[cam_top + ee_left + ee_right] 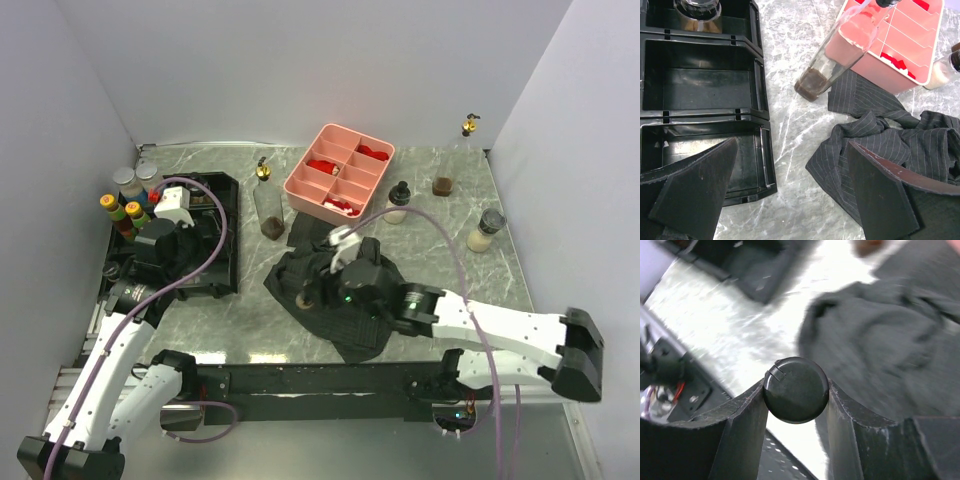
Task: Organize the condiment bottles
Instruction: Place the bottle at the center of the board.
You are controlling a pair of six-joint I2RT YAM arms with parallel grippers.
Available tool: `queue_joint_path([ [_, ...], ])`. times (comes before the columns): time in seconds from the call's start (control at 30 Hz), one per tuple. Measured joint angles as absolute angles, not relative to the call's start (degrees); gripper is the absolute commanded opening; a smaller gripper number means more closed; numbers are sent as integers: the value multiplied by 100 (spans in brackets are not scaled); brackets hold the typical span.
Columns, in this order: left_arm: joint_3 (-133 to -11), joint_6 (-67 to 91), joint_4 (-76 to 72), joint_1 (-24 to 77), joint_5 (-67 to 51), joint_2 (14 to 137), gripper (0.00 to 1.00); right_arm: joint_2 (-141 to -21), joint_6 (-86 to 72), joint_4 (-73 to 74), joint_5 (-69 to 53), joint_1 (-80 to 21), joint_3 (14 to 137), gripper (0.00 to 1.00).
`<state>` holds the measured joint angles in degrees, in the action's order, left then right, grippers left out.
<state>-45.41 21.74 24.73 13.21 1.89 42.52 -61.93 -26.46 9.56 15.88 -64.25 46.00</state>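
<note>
tray [758, 90], bottle [832, 65] and cloth [880, 145] border bare tabletop [790, 150].

A long tray [215, 188] lies along the table's [260, 320] left edge, bottles [133, 192] clustered at its far end. A small tray [305, 160] sits by the far edge, a tall bottle [267, 205] just left, three jars [443, 185] right. A cloth [292, 272] lies before it, a gripped bottle [796, 390] above.
</note>
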Motion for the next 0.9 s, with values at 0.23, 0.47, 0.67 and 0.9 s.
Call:
queue_joint_path([
  [0.23, -4541, 2176, 2475, 1321, 211, 4252, 96, -7336, -2294, 156, 1957, -7417, 4967, 31],
  [0.47, -4541, 2176, 2475, 1321, 270, 4252, 96, -8103, -1968, -598, 2539, -8044, 5006, 37],
  [0.67, -4541, 2176, 2486, 1321, 294, 4268, 96, -8816, -1850, -812, 3015, -8405, 5207, 39],
  [0.9, -4541, 2187, 2495, 1321, 331, 4274, 96, -9345, -1931, -812, 3310, -8525, 5323, 48],
])
